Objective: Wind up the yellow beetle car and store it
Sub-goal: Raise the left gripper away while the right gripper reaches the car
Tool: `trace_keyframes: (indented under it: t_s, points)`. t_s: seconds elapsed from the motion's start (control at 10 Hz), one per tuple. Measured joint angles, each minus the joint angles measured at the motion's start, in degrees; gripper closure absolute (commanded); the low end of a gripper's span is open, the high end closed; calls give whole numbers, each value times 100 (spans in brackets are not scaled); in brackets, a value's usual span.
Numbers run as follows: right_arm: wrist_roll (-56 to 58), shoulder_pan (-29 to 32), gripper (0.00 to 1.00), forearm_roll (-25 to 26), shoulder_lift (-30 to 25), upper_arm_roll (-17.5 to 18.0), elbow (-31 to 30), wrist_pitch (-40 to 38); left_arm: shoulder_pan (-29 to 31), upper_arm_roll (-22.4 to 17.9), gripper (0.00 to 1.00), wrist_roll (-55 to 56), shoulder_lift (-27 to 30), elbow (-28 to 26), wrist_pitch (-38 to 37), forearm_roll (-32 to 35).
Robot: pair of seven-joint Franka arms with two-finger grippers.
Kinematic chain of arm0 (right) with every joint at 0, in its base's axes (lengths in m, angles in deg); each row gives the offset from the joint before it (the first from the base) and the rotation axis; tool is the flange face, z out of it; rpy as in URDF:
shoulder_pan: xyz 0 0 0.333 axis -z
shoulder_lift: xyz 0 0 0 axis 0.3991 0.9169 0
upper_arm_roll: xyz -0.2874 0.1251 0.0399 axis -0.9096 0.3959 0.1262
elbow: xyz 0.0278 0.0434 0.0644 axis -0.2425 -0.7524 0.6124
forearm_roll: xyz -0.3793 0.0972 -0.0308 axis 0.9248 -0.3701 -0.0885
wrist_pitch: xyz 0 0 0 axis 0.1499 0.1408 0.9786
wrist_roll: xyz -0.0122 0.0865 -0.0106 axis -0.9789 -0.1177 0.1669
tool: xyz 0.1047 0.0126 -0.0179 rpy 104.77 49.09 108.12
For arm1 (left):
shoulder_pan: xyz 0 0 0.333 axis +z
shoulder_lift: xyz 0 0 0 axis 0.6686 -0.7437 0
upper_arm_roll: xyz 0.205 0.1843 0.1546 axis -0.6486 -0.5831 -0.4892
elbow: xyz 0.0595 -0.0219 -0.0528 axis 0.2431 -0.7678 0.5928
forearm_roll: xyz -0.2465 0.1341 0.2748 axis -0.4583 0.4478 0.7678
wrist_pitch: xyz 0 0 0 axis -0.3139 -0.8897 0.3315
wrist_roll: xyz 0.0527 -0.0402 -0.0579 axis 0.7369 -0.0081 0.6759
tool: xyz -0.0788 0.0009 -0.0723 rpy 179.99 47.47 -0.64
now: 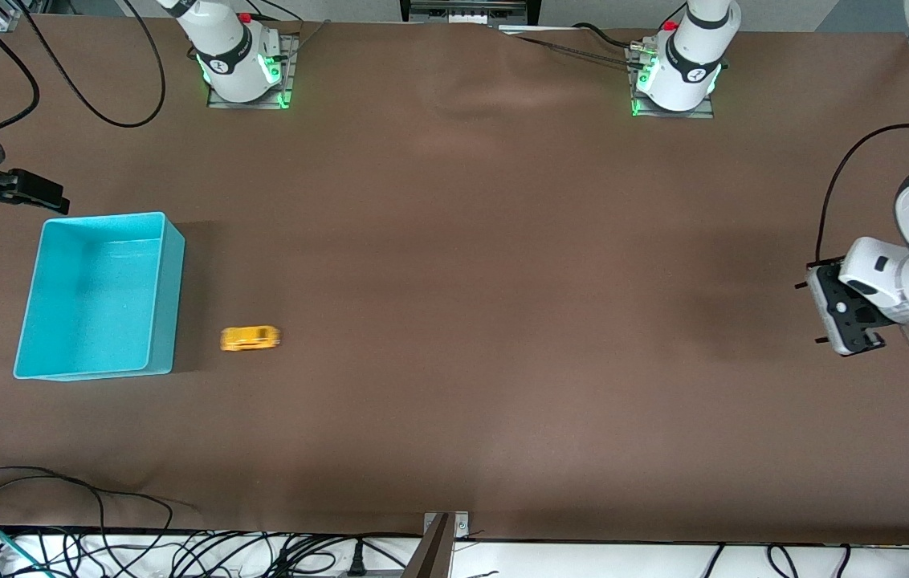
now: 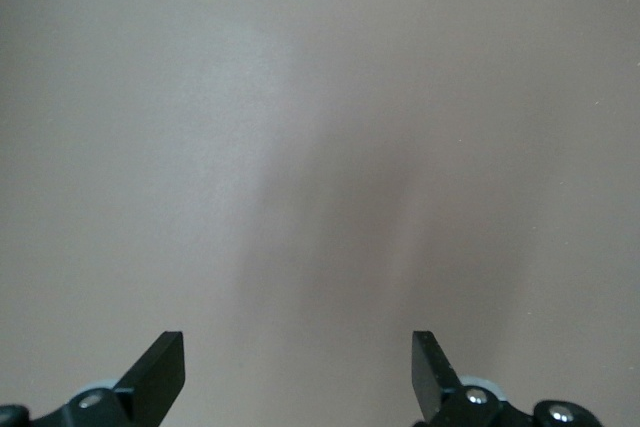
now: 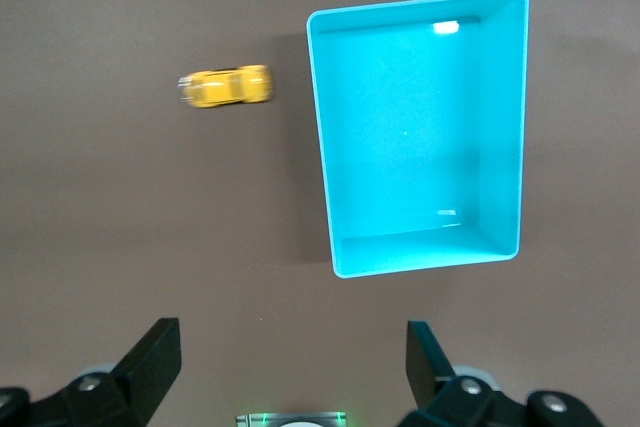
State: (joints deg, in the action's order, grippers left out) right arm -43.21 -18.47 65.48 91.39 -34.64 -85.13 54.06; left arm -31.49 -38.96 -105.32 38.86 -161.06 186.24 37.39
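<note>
The yellow beetle car (image 1: pixel 250 338) stands on the brown table beside the turquoise bin (image 1: pixel 167 297), on the side toward the left arm's end; its outline is smeared. It also shows in the right wrist view (image 3: pixel 225 86) next to the bin (image 3: pixel 330 197), which is empty. My right gripper (image 3: pixel 292 347) is open and empty, high over the table between its own base and the bin. My left gripper (image 1: pixel 845 311) is moving at the left arm's end of the table, moderately high over bare table, open and empty (image 2: pixel 298 357).
My right gripper juts in at the table's edge, just farther from the front camera than the bin. The arm bases (image 1: pixel 244 72) (image 1: pixel 675 80) stand along the table's back edge. Cables (image 1: pixel 61 546) lie off the front edge.
</note>
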Motion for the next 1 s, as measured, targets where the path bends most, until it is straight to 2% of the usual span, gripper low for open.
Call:
trace_keyframes:
  t_s: [0.4,0.6,1.0]
  points:
    - [-4,-1,0,0,50,1,1,0,2,-13,0,454,192,250,-410,0]
    - [-309,-8,0,-8,159,12,-7,111,-51,-5,0,1273,353,354,-582,0]
    - [-1840,-170,0,-25,593,30,-13,596,-725,-94,0,3796,1292,402,-878,0]
